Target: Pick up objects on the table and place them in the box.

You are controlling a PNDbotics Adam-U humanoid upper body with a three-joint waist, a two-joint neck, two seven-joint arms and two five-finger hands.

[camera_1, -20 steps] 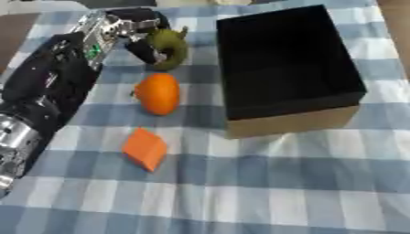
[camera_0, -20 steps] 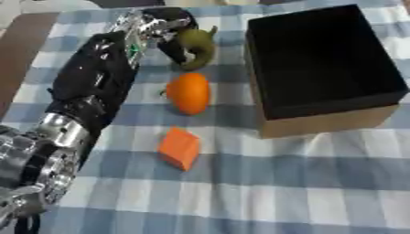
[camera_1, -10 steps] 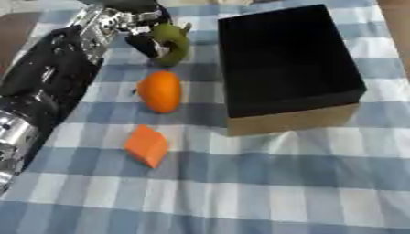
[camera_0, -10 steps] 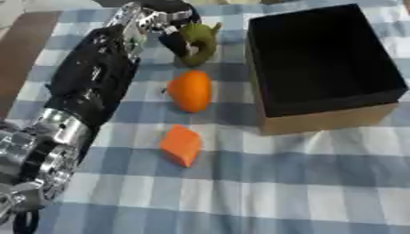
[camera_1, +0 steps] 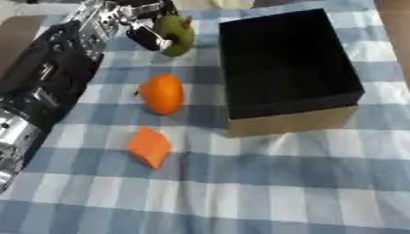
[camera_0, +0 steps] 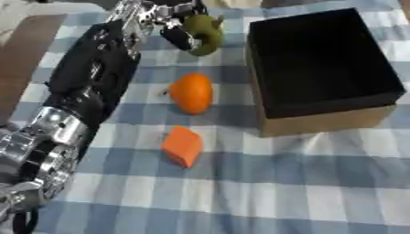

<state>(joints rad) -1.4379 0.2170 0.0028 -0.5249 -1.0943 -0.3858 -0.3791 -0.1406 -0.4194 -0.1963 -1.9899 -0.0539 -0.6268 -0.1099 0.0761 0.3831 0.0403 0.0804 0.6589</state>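
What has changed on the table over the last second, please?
The left hand has closed round the green fruit at the far edge, next to the box; any lift is unclear. The orange and the orange block lie as before.

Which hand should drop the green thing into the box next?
Left. The left hand is already curled round the green object, just left of the open black box. The right hand is out of view.

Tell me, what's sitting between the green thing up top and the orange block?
The round orange fruit lies between the green object and the orange block, on the checked cloth; the left eye view shows it.
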